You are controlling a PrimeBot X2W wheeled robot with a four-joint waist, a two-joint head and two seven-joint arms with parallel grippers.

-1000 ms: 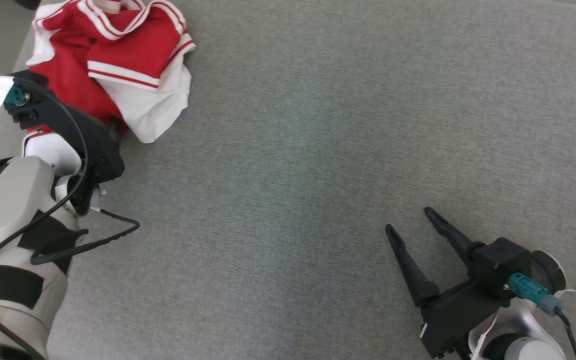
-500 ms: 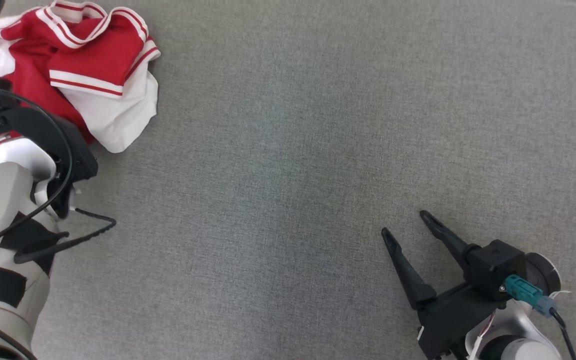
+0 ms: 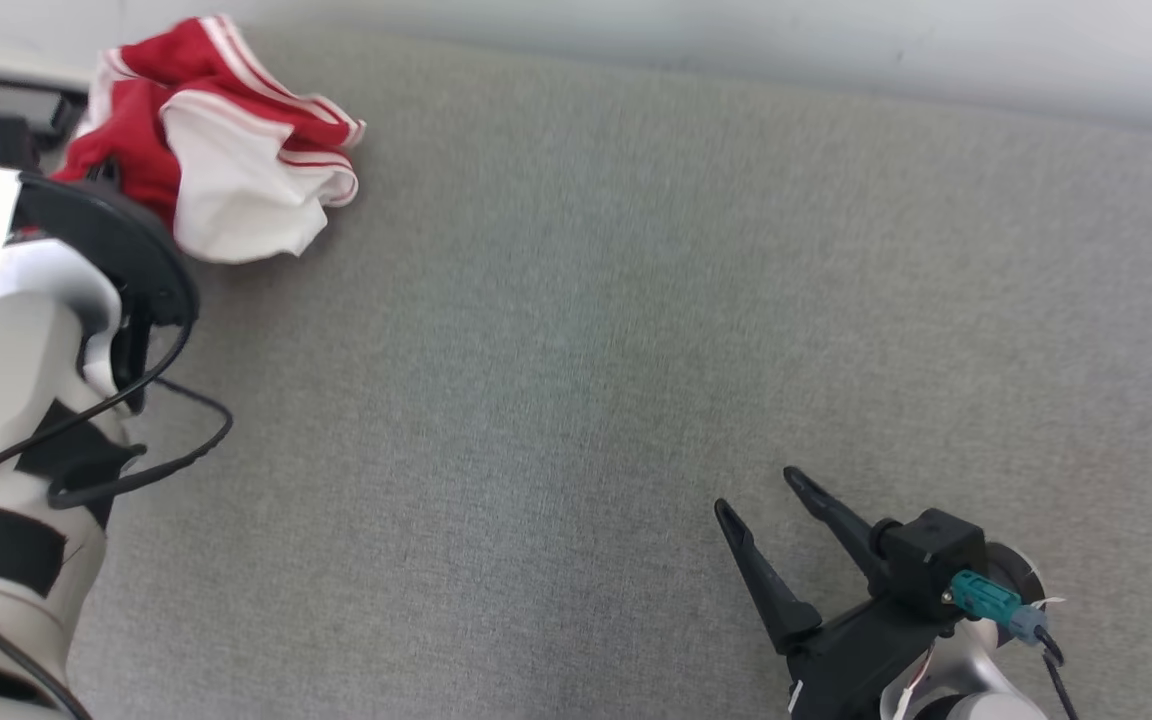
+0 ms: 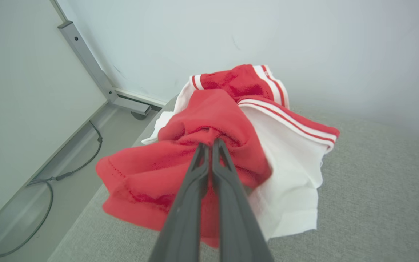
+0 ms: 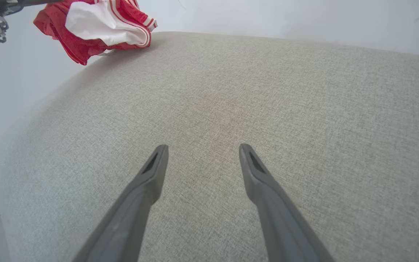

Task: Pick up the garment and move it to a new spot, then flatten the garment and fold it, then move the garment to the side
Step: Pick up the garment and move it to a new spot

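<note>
The garment (image 4: 202, 109) is a crumpled red and white piece with striped trim, at the far left corner of the grey surface (image 3: 576, 350). My left gripper (image 4: 209, 142) is shut on a red fold of it, and the cloth hangs bunched around the fingertips. In the head view the garment (image 3: 226, 170) sits just beyond my left wrist (image 3: 106, 250), which hides the fingers. The right wrist view shows the garment (image 5: 100, 25) raised at one side, its far edge still on the surface. My right gripper (image 3: 756, 490) rests open at the near right, holding nothing, and the right wrist view shows the gripper (image 5: 203, 147) with its jaws apart.
A pale wall (image 3: 736, 40) runs along the back edge of the surface. Left of the surface's edge are floor, a dark cable (image 4: 42, 182) and a metal-framed panel (image 4: 86, 58). A black cable (image 3: 166, 460) loops off my left forearm.
My left gripper has shut on the garment and pulled it up into a tighter bunch. The head camera has tilted, bringing the back wall into view. The right gripper stays open.
</note>
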